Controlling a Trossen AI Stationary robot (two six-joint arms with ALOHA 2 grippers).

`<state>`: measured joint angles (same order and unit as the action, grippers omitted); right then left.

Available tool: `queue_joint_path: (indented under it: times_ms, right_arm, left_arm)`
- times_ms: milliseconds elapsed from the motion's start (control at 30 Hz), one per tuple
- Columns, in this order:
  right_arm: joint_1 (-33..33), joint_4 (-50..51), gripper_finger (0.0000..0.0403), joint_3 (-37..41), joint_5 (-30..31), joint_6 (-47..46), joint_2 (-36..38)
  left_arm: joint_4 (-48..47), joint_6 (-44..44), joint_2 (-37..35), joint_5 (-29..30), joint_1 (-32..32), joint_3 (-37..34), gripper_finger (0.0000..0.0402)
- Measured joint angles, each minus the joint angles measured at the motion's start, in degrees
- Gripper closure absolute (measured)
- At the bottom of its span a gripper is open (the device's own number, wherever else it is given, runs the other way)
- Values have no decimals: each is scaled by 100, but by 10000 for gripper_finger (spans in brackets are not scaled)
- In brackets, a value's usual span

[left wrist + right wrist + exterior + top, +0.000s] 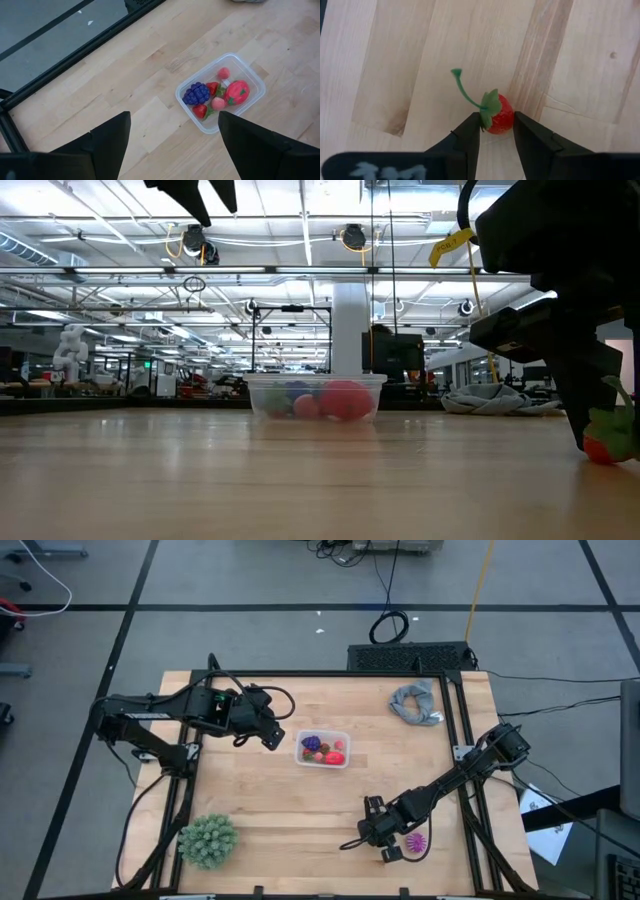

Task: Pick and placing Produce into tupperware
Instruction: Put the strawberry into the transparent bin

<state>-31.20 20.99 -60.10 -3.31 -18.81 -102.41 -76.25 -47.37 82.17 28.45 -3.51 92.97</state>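
Observation:
The clear tupperware [322,749] stands mid-table and holds several toy fruits: purple grapes [196,93], red strawberries and a larger red fruit [237,92]. My left gripper [272,737] hovers open just left of the tub, high above the table [172,145]. My right gripper [390,852] is down at the table's near edge, shut on a red toy strawberry [499,116] with a green leaf and stem. The magenta spiky ball [416,842] lies on the wood just right of that gripper. My right gripper pinches the red strawberry's body [506,120] between its two fingers, one fingertip [470,131] at the green leaf end, the other at the opposite end. The fingers come from above, slanting down. In the low view the strawberry [598,448] sits at table level under the fingers.
A large green spiky ball [208,840] sits at the near left corner and a grey cloth [415,703] at the far right. Bare wood lies between the tub and my right gripper. A dark frame [470,790] runs along the table's sides.

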Motion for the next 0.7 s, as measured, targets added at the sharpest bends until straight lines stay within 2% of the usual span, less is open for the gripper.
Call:
queue_joint_path:
  times_ms: [367, 700]
  right_arm:
    - [153, 108, 300, -66, -2, 217, -3]
    - [357, 1198, 300, -957, 14, 828, -7]
  left_arm:
    - [-2, -13, 0, 0, -2, 0, 94]
    - [0, -11, 0, 0, 0, 0, 94]
